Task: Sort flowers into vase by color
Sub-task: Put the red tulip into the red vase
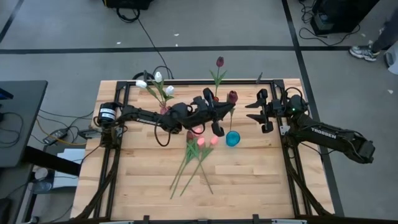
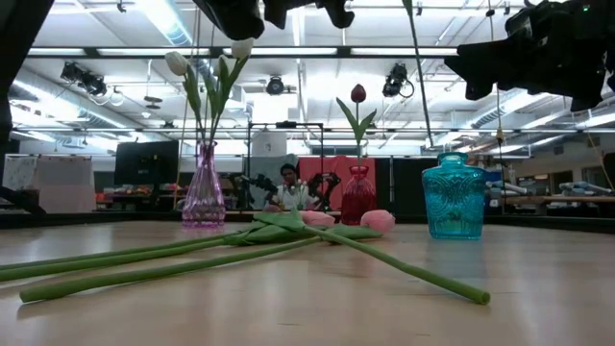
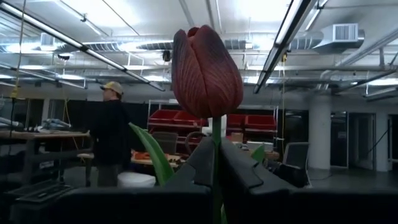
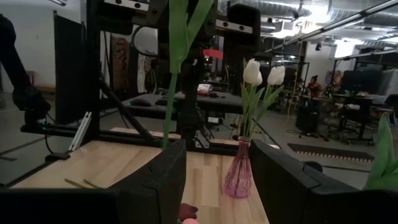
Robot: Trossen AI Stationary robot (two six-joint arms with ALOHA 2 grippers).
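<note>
My left gripper (image 1: pixel 227 107) is above the table's middle, shut on a dark red tulip (image 3: pixel 206 65) whose head stands right above its fingers. Another dark red tulip (image 2: pixel 357 93) stands in a red vase (image 2: pixel 357 197). White tulips (image 2: pixel 207 62) stand in a pink glass vase (image 1: pixel 165 109). A blue vase (image 1: pixel 232 138) stands with nothing in it. Pink tulips (image 1: pixel 207 141) lie on the table with their stems toward the near edge. My right gripper (image 4: pixel 217 186) waits open at the right, touching nothing. My left gripper pinches the dark red tulip's stem just under the head (image 3: pixel 216 134) between its two fingers. The fingers come from the table's left, slanting upward, and lie across the stem. The long stem (image 2: pixel 421 86) hangs clear of the table, its lower end beside the blue vase's neck.
A dark metal frame (image 1: pixel 186 82) runs along the table's far and side edges. The near half of the wooden table (image 1: pixel 249 186) holds only the lying stems. People and workbenches show in the room behind.
</note>
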